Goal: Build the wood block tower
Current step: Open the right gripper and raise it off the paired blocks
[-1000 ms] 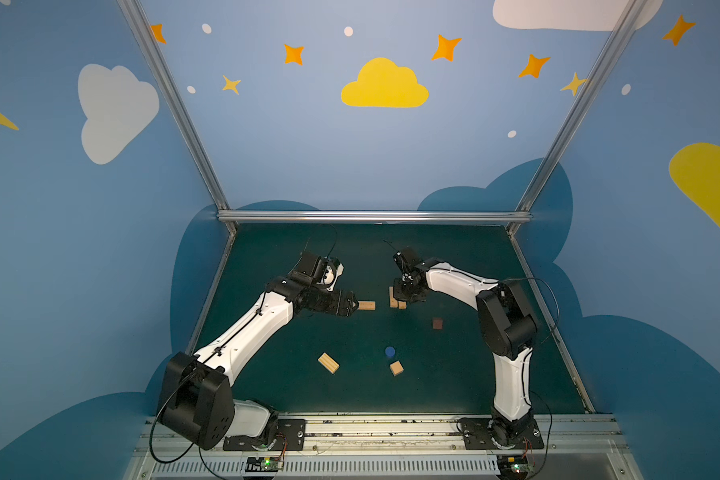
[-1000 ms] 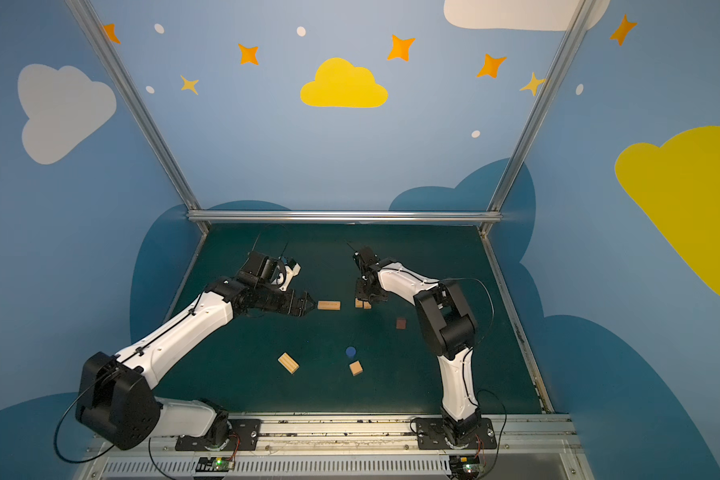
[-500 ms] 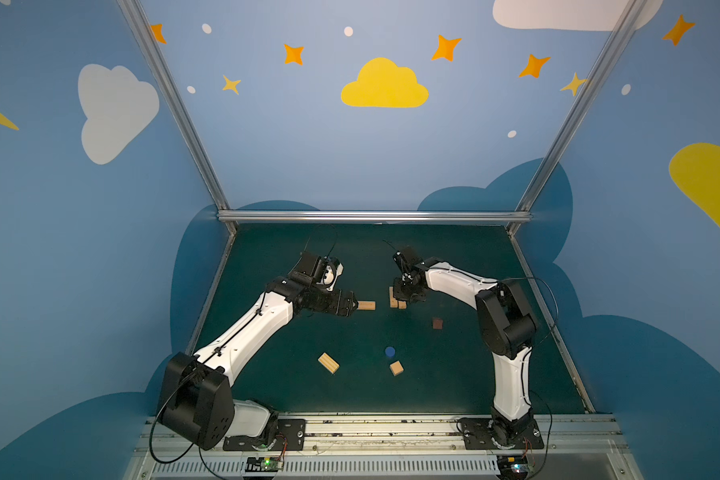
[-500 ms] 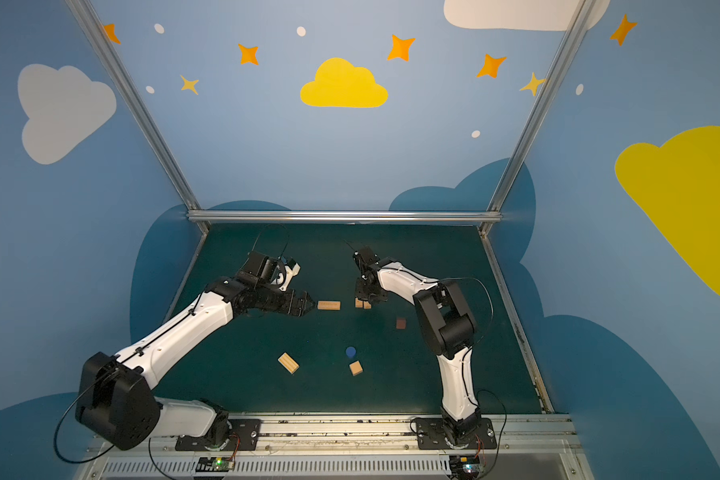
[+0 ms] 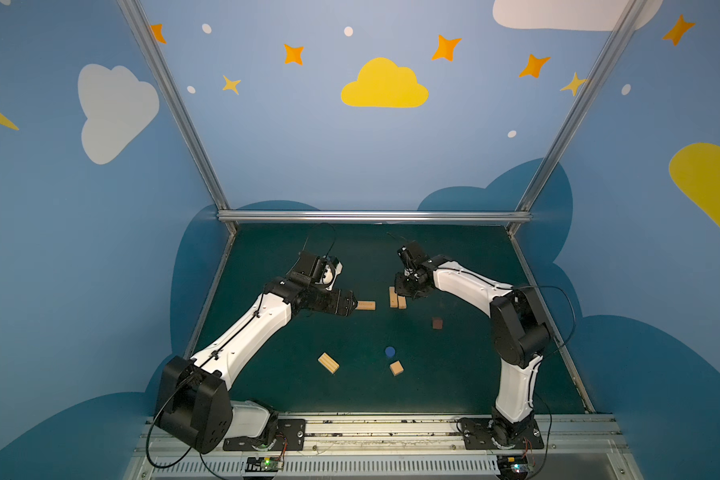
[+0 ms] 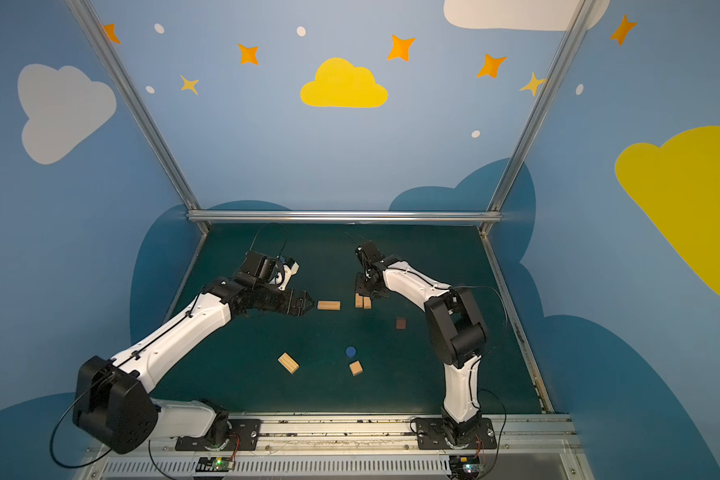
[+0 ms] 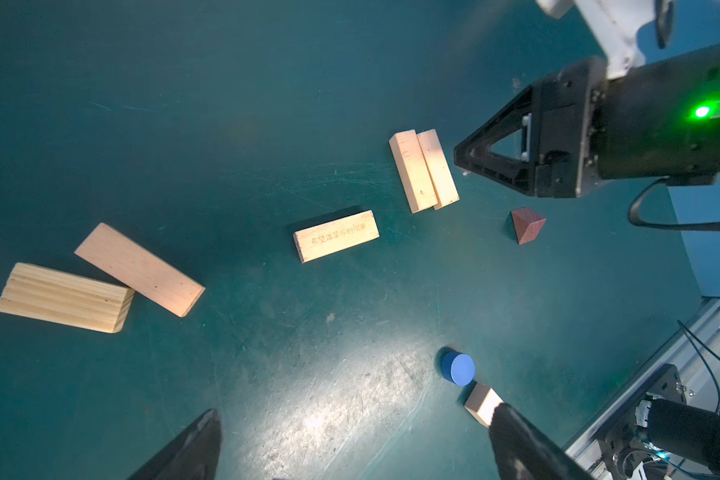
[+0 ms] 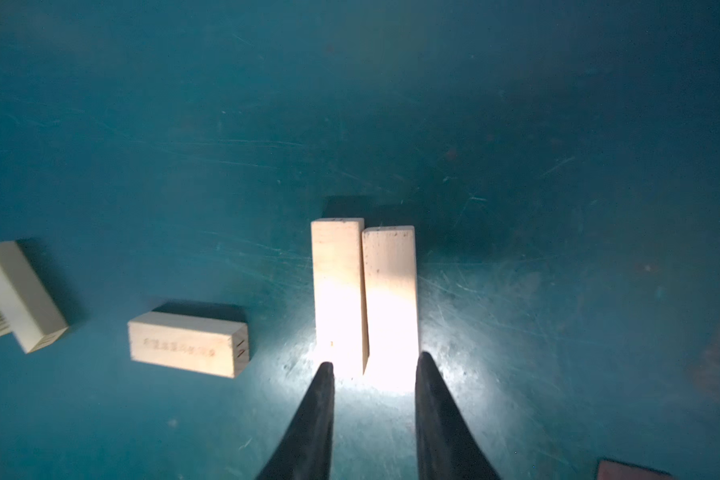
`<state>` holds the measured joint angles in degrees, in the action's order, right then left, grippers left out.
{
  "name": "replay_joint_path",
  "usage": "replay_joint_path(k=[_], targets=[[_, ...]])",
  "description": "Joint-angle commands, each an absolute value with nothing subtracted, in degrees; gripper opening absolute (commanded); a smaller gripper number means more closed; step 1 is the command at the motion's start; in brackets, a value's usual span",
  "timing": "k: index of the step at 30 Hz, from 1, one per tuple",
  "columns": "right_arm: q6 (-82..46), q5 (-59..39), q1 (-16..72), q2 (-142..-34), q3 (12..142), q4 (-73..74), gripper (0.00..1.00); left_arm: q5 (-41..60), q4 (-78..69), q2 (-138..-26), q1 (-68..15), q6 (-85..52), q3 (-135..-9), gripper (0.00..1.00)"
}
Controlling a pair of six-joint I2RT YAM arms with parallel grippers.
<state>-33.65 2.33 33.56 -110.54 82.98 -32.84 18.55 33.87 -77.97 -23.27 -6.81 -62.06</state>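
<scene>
Right gripper (image 8: 375, 360): it is held low at the far end of the two tan bars (image 8: 337, 291). Its jaws are opened only a little, about as wide as both bars together. Nothing is held. Whether the tips touch the wood cannot be told.
Left gripper (image 7: 356, 410): it is opened wide and nothing is held. It is pointed to the right, at the bar with letters (image 5: 366, 306), which lies just beside it.
Tower spot: the two tan bars are laid flat, side by side and touching, near the middle of the table (image 5: 454, 374), a bit to the far side.
Done: only a first layer seems to be made.
Left to do: more bars are to be laid crosswise on top. All other blocks are loose.
Loose blocks: the dark triangular prism lies to the right. The blue round piece (image 5: 389, 351) and the tan cube (image 5: 396, 368) lie near, close together. A grooved bar lies near left; another grooved bar and a smooth bar (image 7: 140, 269) lie under the left arm, touching.
Bars: light wood, long box shapes, sharp edges, mostly smooth.
Blue piece: short, round, flat on top, painted.
Table: dark green, scratched, a bit shiny.
</scene>
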Motion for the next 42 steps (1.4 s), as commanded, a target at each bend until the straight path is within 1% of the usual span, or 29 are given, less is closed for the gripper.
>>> replay_joint_path(k=[1,6,10,20,29,37,42], targets=[[-33.3,2.1,33.3,-106.9,80.8,-32.5,0.29,18.0,33.5,-76.6,-23.4,-6.2,-62.8,1.00],[-31.8,0.9,33.2,-103.5,76.6,-29.2,0.26,18.2,33.1,-76.7,-23.4,-6.6,-62.7,1.00],[-30.3,0.1,33.1,-101.1,73.3,-27.5,0.21,18.4,32.8,-77.1,-23.4,-6.9,-62.7,1.00],[-29.8,-2.9,32.8,-97.9,67.2,-24.0,0.13,20.4,31.9,-78.8,-24.0,-8.5,-62.9,1.00],[-29.4,-4.1,32.5,-97.4,64.7,-22.7,0.00,22.0,30.8,-81.8,-26.2,-13.0,-65.4,0.97],[-30.1,-4.9,32.3,-98.2,63.1,-21.2,0.00,21.1,25.5,-83.3,-27.7,-18.0,-65.0,0.96],[-30.7,-5.1,32.2,-98.8,62.3,-21.1,0.00,21.1,27.1,-84.3,-27.7,-17.7,-65.7,0.96]])
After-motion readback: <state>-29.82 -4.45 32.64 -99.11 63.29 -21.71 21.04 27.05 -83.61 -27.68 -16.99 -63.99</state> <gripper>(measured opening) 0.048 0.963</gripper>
